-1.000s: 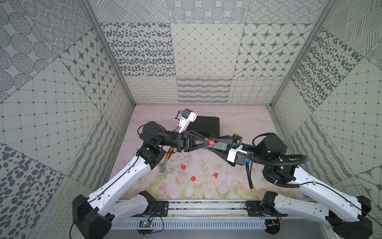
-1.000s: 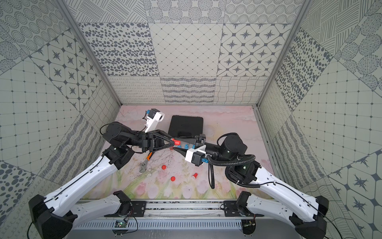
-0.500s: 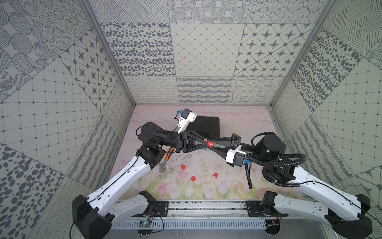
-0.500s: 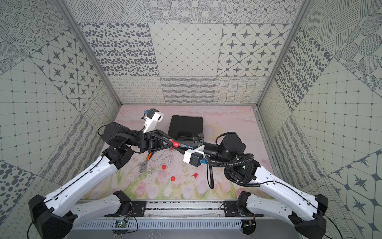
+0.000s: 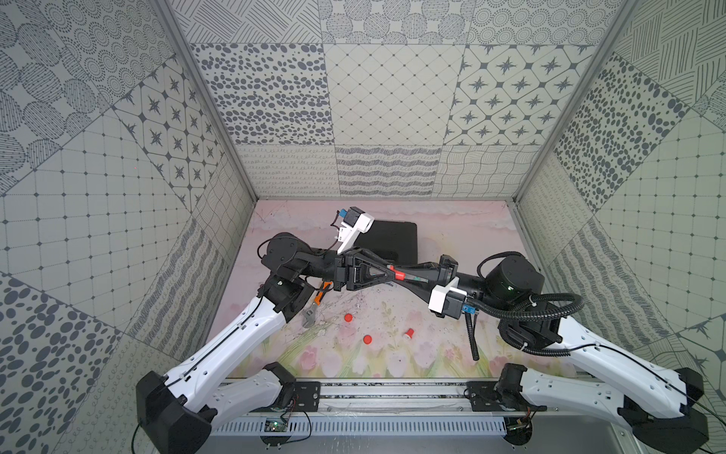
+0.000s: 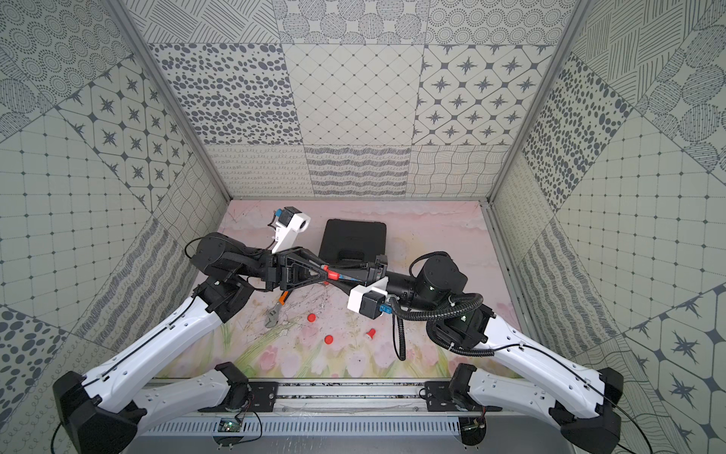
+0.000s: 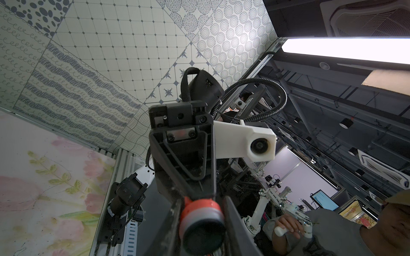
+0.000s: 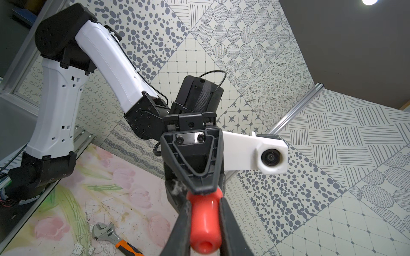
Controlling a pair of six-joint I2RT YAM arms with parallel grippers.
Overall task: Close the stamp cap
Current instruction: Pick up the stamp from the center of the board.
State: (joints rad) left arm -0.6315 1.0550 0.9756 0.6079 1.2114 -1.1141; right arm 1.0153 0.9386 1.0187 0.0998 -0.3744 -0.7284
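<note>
The stamp (image 5: 399, 274) (image 6: 332, 274) hangs in mid-air above the mat, between two gripper tips that meet nose to nose. My left gripper (image 5: 387, 272) (image 7: 200, 221) is shut on one end of it (image 7: 200, 212), which has a red ring, a pale band and a black face. On the opposite end, a rounded red handle (image 8: 205, 226) with a small hole, my right gripper (image 5: 408, 276) (image 8: 205, 221) is shut. Whether the stamp cap is a separate piece here, or where its joint lies, I cannot tell.
A black case (image 5: 393, 239) lies on the mat behind the grippers. An orange-handled wrench (image 5: 314, 306) lies below the left wrist. Three small red pieces (image 5: 348, 317) (image 5: 367, 339) (image 5: 409, 333) are scattered on the mat towards the front rail.
My right gripper's jaws have closed onto the red handle. Both arms have hardly shifted, and the left gripper has kept its hold.
</note>
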